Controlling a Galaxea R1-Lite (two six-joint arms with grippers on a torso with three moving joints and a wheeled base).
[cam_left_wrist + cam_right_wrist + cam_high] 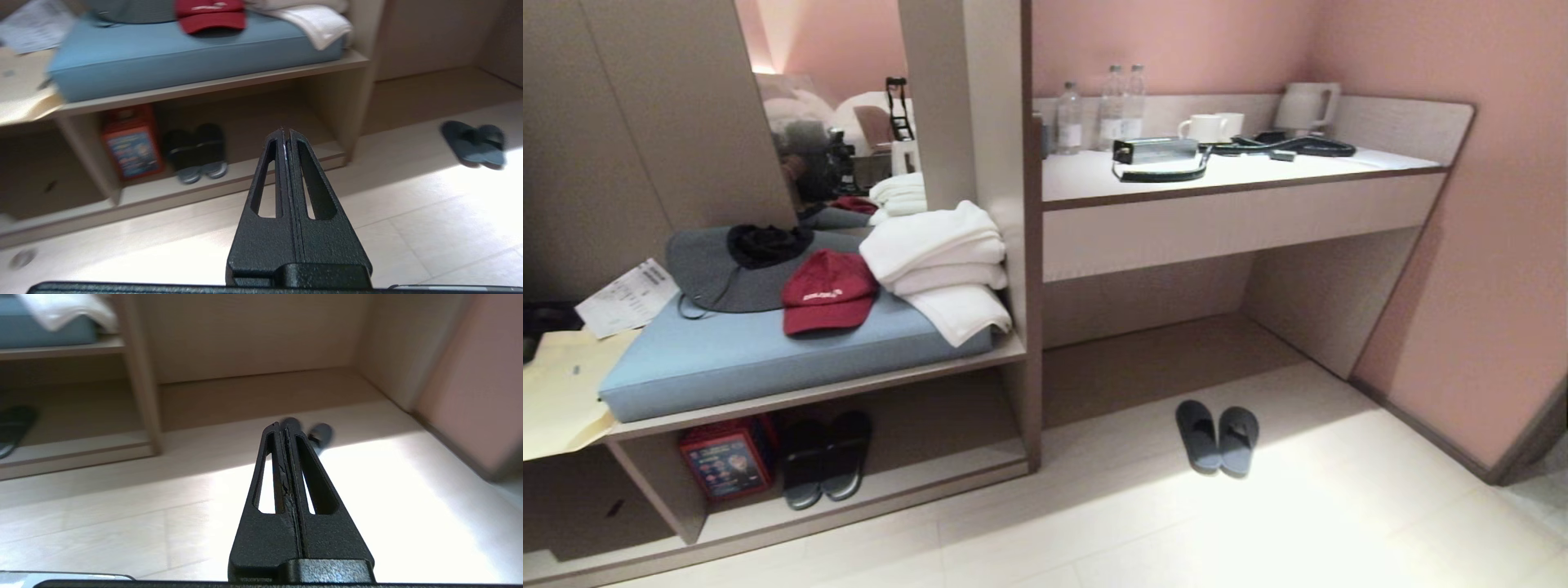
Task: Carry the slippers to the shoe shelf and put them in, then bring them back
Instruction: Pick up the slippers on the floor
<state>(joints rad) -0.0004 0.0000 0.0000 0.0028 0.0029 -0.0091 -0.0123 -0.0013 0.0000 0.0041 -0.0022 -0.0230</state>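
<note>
Slippers (pixel 1218 437) lie side by side on the floor (pixel 1258 531), right of the shelf (pixel 915 482) divider, in front of the desk (pixel 1241 220) recess. Left gripper (pixel 286 131) and right gripper (pixel 282 425) both clenched, empty, above floor. Black slides (pixel 825 467) sit in the shelf.

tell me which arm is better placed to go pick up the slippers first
Right, probably. The slippers lie on the floor in front of the desk opening, right of the shoe shelf, and the shut right gripper points almost straight at them. The shut left gripper faces the shelf, slippers off to its side.
</note>
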